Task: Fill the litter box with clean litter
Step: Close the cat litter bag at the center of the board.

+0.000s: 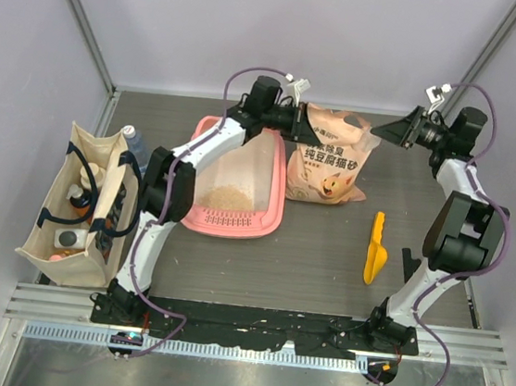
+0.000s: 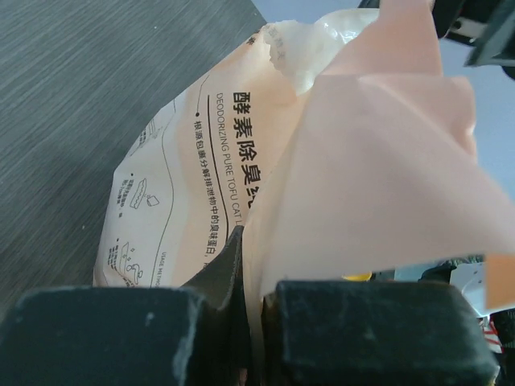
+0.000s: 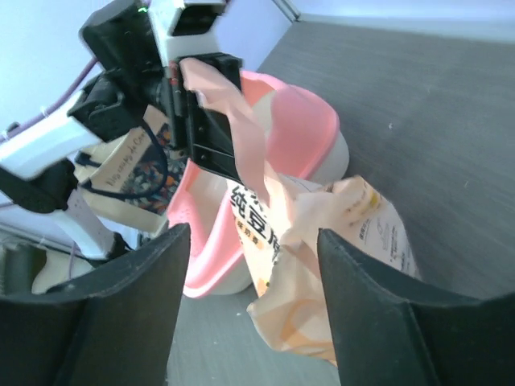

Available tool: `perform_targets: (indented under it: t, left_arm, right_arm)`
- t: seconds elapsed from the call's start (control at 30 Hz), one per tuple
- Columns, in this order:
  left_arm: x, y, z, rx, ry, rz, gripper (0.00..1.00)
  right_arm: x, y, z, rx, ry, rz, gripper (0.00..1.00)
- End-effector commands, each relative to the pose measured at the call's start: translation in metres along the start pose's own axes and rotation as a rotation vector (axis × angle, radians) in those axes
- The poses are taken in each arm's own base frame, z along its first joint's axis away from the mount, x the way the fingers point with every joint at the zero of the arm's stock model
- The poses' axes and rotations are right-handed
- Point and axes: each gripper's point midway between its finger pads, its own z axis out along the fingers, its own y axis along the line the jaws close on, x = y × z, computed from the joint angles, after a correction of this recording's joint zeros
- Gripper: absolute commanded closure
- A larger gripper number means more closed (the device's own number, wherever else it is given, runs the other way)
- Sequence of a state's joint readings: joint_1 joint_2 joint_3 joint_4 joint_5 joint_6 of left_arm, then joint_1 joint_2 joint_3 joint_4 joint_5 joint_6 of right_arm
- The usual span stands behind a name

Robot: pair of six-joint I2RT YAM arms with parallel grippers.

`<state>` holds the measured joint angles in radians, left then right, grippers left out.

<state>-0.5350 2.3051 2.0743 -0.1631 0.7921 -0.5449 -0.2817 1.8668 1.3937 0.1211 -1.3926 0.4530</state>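
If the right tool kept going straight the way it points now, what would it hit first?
Probably the peach litter bag: its crumpled top sits centred between the open fingers of the right tool. The left tool, shut on the bag's torn strip, lies farther along, though depth is unclear.

Both arms share one build: white tube links between chunky black joint housings. A purple cable (image 1: 177, 184) loops along the left arm (image 1: 157, 191) and another runs along the right arm (image 1: 463, 230), with white connectors (image 1: 298, 84) near each wrist. The left gripper (image 2: 257, 322) has blocky black fingers (image 2: 105, 338), matt and flecked with pale scuffs. The right gripper (image 3: 249, 297) ends in broad, smooth black wedge fingers (image 3: 378, 322). A white camera block (image 3: 189, 12) tops the left wrist.
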Motion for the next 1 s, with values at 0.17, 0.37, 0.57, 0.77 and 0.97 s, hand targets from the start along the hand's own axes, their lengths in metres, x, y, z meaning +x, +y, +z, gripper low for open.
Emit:
perform_targets:
  t: [0.17,0.37,0.57,0.77,0.97]
  left_arm:
    - [-0.055,-0.058,-0.036,0.183,-0.1,0.149,0.96]
    - [-0.052,-0.071,-0.048,0.244,-0.081,0.164,0.76]
    - [-0.054,-0.072,-0.049,0.24,-0.094,0.196,0.45]
    - [-0.072,-0.07,-0.049,0.18,-0.119,0.352,0.32]
    - [-0.086,-0.078,-0.062,0.11,-0.088,0.736,0.12]
  right_arm:
    - [-0.02,0.06,0.014,-0.191,-0.038,-0.301,0.2]
    - [-0.022,0.063,0.011,-0.189,-0.063,-0.399,0.19]
    - [-0.067,0.055,-0.021,-0.056,-0.259,-0.419,0.18]
    - [-0.081,-0.014,-0.047,0.666,-0.159,-0.494,0.07]
    - [-0.03,0.004,-0.056,0.504,-0.093,-0.411,0.07]
